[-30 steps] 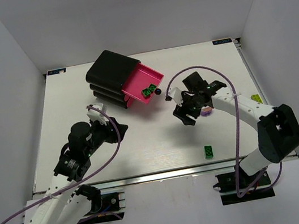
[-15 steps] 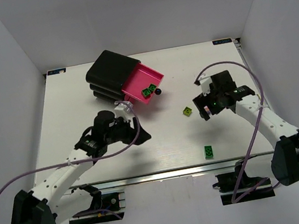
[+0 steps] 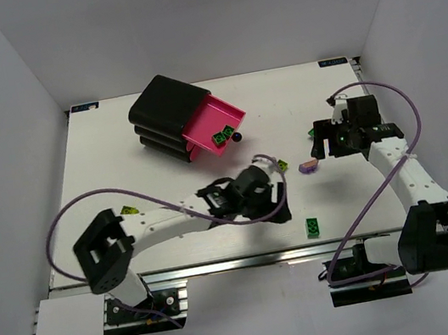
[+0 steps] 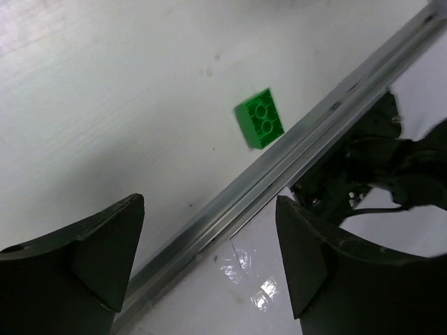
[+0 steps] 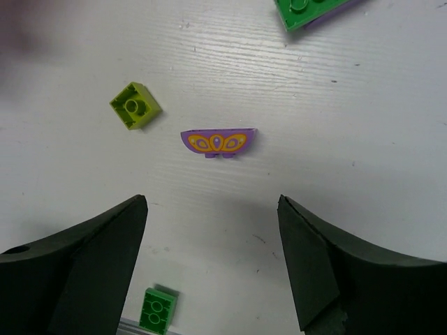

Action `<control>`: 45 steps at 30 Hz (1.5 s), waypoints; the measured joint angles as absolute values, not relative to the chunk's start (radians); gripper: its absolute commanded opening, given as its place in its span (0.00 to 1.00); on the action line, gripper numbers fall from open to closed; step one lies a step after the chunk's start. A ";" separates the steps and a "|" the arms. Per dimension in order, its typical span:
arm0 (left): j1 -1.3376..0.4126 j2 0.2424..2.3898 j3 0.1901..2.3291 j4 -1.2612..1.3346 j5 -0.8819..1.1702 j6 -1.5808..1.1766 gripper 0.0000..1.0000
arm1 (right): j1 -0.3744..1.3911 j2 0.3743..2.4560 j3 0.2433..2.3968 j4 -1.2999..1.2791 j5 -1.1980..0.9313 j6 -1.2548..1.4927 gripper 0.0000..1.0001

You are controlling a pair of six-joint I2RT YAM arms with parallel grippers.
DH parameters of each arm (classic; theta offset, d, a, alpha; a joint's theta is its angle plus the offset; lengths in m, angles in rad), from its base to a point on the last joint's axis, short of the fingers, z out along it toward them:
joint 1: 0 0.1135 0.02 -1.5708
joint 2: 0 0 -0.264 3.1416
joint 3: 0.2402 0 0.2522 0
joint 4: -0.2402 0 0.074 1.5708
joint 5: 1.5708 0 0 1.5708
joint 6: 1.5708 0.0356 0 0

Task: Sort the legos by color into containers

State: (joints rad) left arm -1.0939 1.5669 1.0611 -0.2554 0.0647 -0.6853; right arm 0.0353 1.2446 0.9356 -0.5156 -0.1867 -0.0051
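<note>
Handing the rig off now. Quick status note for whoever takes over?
Left gripper: open, empty, near the dark green brick by the front rail.
Right gripper: open, empty, over the purple piece and a yellow-green brick.
Done: green bricks lie in the one pulled-out pink drawer.
Left: those three loose pieces, plus a yellow-green one beside the left arm and another green one by the right gripper.

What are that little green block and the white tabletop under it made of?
Green brick: likely moulded plastic, smooth and slightly glossy, with crisp round tubes in its upturned underside. Table: looks like white-painted wood or laminate, matte, with faint grain lines and small scuffs.
</note>
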 measured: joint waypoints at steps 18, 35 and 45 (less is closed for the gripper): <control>-1.414 2.165 1.698 -0.634 -0.362 -0.895 0.90 | -0.189 1.137 0.944 -0.498 -0.379 0.043 0.86; -1.417 2.299 1.835 -0.710 -0.550 -0.963 0.19 | -0.280 1.131 0.909 -0.500 -0.511 -0.005 0.83; -1.384 2.128 1.587 -0.704 -0.619 -0.908 0.00 | -0.301 1.129 0.901 -0.501 -0.582 -0.062 0.89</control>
State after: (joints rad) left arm -1.3842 2.1284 1.5867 -0.7036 -0.6189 -0.9081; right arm -0.3012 1.1294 0.9012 -0.5014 -0.5816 -0.0620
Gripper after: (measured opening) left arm 0.460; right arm 0.888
